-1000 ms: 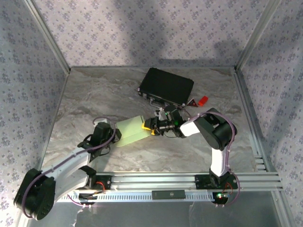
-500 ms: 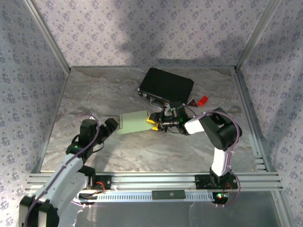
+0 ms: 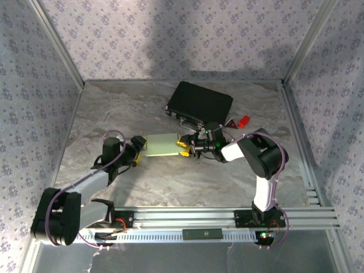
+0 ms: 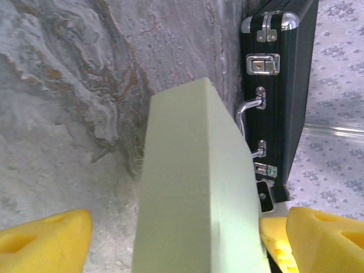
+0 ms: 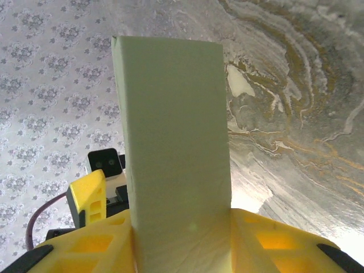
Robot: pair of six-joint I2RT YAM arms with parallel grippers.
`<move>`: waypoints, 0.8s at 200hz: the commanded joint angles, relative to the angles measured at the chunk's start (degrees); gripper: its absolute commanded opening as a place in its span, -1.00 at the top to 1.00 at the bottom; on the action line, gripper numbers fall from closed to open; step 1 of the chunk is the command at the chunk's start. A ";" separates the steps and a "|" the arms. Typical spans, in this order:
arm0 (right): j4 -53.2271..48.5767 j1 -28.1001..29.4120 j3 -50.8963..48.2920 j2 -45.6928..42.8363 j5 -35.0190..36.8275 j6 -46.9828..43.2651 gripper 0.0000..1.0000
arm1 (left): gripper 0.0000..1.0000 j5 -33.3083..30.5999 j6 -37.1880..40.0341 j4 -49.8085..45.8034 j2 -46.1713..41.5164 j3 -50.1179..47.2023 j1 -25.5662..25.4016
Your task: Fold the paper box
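The right gripper [image 3: 183,145] has its jaws closed on the right end of the paper box [image 3: 161,144]. In the right wrist view its yellow fingers [image 5: 273,242] press both faces of the pale green card. The left gripper [image 3: 136,149] has its jaws spread wide, one finger either side of the box's left end, with a clear gap on at least one side. Both arms reach low and inward over the bench [image 3: 108,108], meeting at the box near its middle. A black case [image 3: 200,104] lies just behind the right gripper, with a small red item [image 3: 243,120] beside it. Bare marble stretches to the left and along the near side.
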 commanded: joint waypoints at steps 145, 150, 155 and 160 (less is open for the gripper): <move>2.34 0.42 -0.31 -0.54 -0.69 2.24 -0.11 | 0.15 -2.06 -10.53 8.98 5.75 0.46 -3.75; 1.81 0.36 -0.48 -1.18 -0.43 1.65 -0.16 | 0.17 -2.36 -10.85 7.63 4.92 0.68 -3.75; 0.76 0.27 -0.77 -2.15 -0.04 0.30 -0.21 | 0.18 -2.70 -11.26 6.06 3.90 0.89 -3.75; -0.84 0.11 -0.98 -3.67 0.37 -1.34 -0.24 | 0.19 -3.15 -11.74 4.19 2.72 1.11 -3.75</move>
